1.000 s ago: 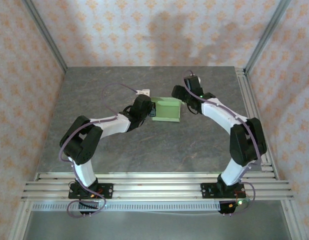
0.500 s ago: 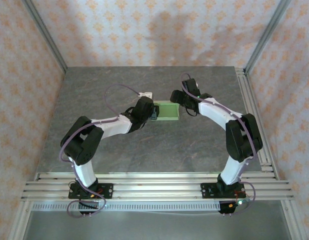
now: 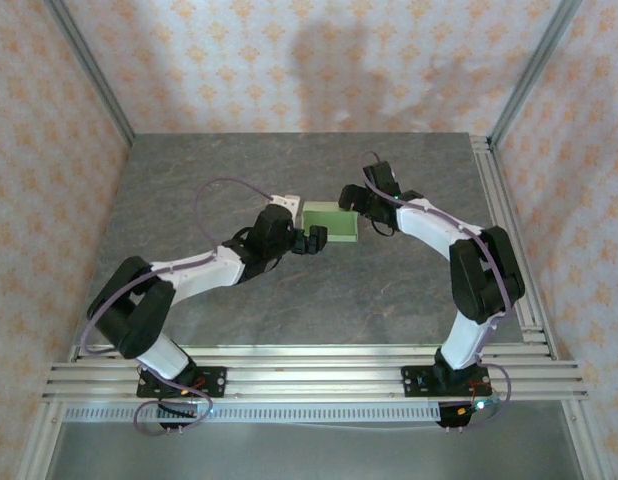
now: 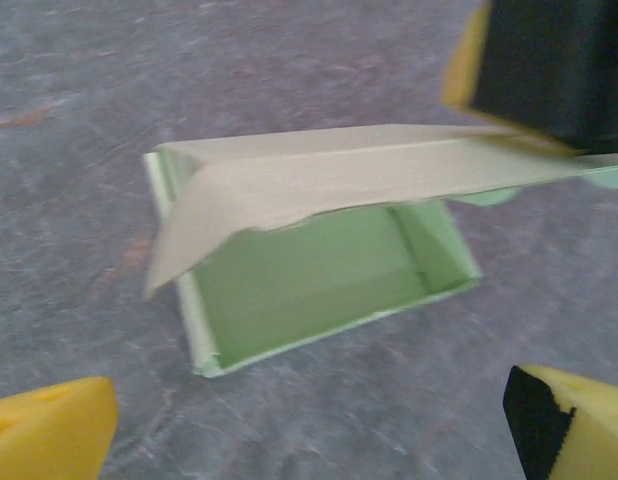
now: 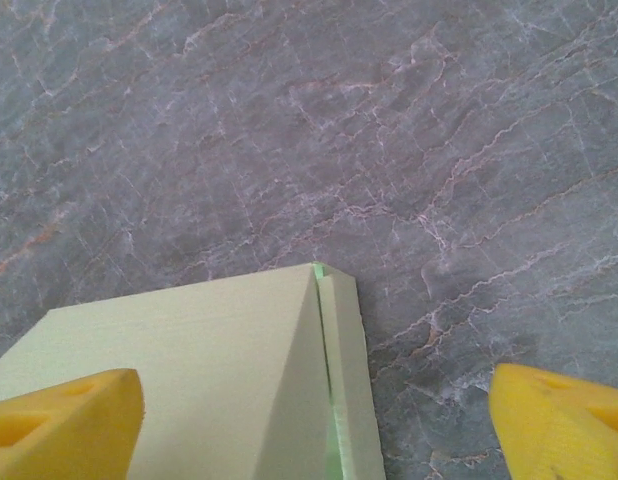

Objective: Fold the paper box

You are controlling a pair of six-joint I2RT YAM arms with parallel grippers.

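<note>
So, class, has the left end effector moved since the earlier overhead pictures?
Yes. The left end effector has shifted toward the table's near rail, now by the paper box's near-left corner.

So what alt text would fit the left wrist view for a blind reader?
A pale green paper box lies open on a grey marbled table, its lid flap half raised. The left gripper stands open, its yellow fingertips in the lower corners. Another black and yellow finger hangs over the flap's right end.
</note>
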